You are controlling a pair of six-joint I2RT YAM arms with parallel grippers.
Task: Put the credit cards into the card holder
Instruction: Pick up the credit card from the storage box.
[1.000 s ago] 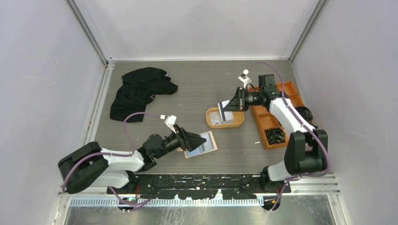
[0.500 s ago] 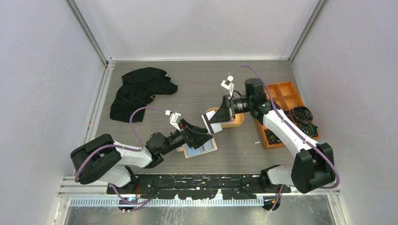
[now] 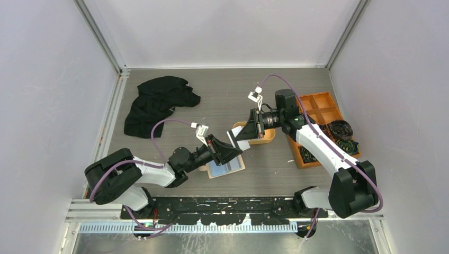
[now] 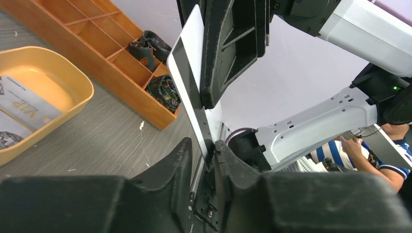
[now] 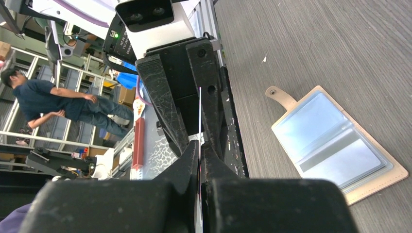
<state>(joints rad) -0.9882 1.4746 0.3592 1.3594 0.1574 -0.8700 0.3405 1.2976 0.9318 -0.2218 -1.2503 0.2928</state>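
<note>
A whitish credit card (image 4: 193, 73) with a dark stripe is held roughly flat in the air, and my right gripper (image 5: 199, 144) is shut on it. In the top view the card (image 3: 233, 138) hangs just behind the open card holder (image 3: 227, 168). My left gripper (image 4: 201, 143) has its fingers on either side of the card's end. The jaws are narrow, with a gap showing on one side. The card holder (image 5: 335, 145) lies flat, beige with pale blue pockets up. More cards (image 4: 24, 104) lie in the orange oval tray (image 4: 73, 77).
The orange compartmented box (image 3: 317, 108) with dark coiled cables (image 3: 341, 129) stands at the right. A black cloth (image 3: 156, 103) lies at the back left. The oval tray (image 3: 267, 138) sits just behind the two grippers.
My right arm carried the card from over the tray to the left and toward the front. My left gripper rose to meet it and narrowed its jaws around the card's end.
</note>
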